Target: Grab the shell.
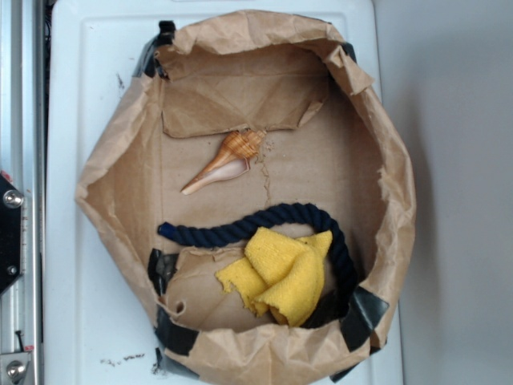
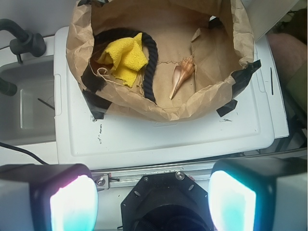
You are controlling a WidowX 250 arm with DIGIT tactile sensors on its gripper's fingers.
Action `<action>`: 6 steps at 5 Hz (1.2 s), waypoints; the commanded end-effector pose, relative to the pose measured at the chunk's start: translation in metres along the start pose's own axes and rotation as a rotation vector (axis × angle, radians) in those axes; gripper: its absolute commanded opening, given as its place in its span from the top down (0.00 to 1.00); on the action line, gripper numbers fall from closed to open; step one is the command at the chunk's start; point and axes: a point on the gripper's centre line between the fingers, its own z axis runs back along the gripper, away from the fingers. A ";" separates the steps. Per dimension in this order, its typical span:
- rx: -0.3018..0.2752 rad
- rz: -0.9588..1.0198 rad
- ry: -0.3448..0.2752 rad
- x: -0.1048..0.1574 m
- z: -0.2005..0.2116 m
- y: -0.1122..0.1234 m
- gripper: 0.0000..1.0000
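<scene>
Reaching with the wide-open pincer [image 2: 154,202] should target the shell [image 2: 181,76] right of centre; straddle its body, avoiding the rope [image 2: 151,62].

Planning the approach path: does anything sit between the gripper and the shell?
The crumpled near wall of the paper bag rises between the gripper and the shell, which lies on the bag's floor. Coming from above, nothing covers the shell; the rope and yellow cloth lie to one side, apart from it.
</scene>
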 end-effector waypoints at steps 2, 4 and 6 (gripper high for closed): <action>-0.001 0.126 -0.030 0.037 -0.005 0.003 0.00; -0.116 0.289 -0.068 0.098 -0.042 0.029 0.00; -0.090 0.352 -0.086 0.130 -0.087 0.070 0.00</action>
